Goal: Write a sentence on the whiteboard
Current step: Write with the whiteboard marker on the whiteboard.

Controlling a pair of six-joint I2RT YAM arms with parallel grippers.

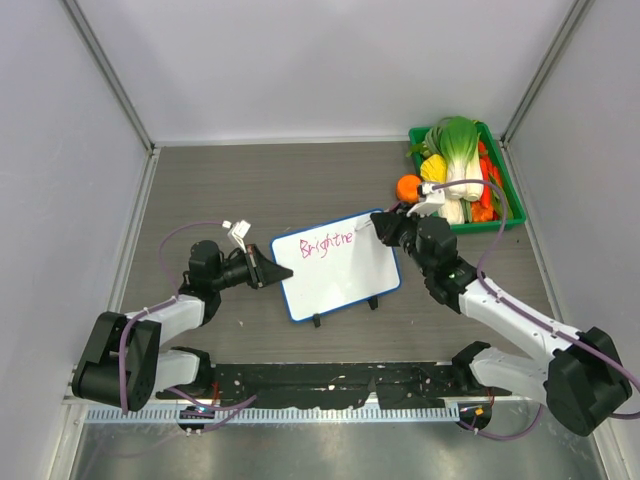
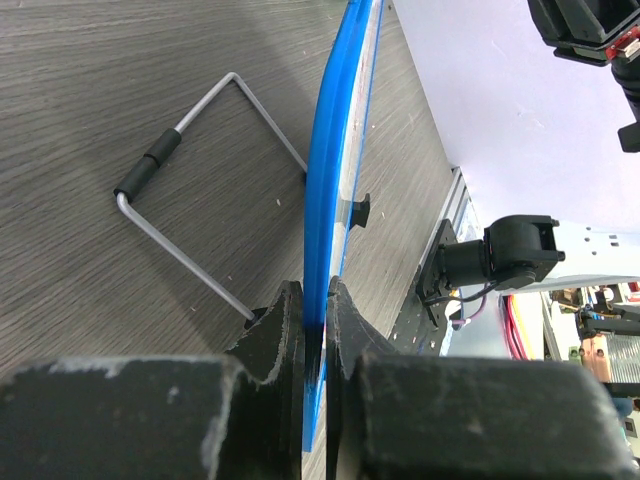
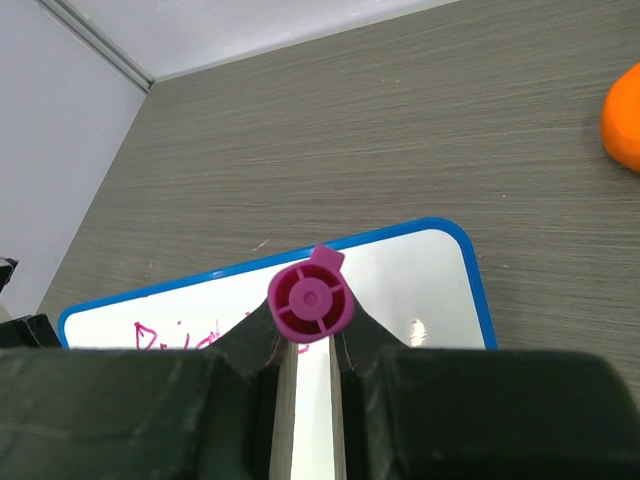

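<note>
The whiteboard (image 1: 340, 285), white with a thin blue frame, stands tilted on two black feet in the middle of the table. Pink handwriting, the sentence (image 1: 326, 243), reads roughly "Brightne" along its top. My left gripper (image 1: 281, 272) is shut on the board's left edge; the left wrist view shows the blue frame (image 2: 335, 150) pinched between the jaws of that gripper (image 2: 318, 305). My right gripper (image 1: 386, 222) is shut on a magenta marker (image 3: 310, 299), whose tip (image 1: 362, 229) meets the board at the end of the writing. The right wrist view shows the whiteboard (image 3: 425, 280) below.
A green tray (image 1: 513, 205) of vegetables stands at the back right, with an orange (image 1: 408, 187) beside it, also visible from the right wrist as an orange (image 3: 623, 120). The board's wire stand (image 2: 190, 260) rests on the table behind it.
</note>
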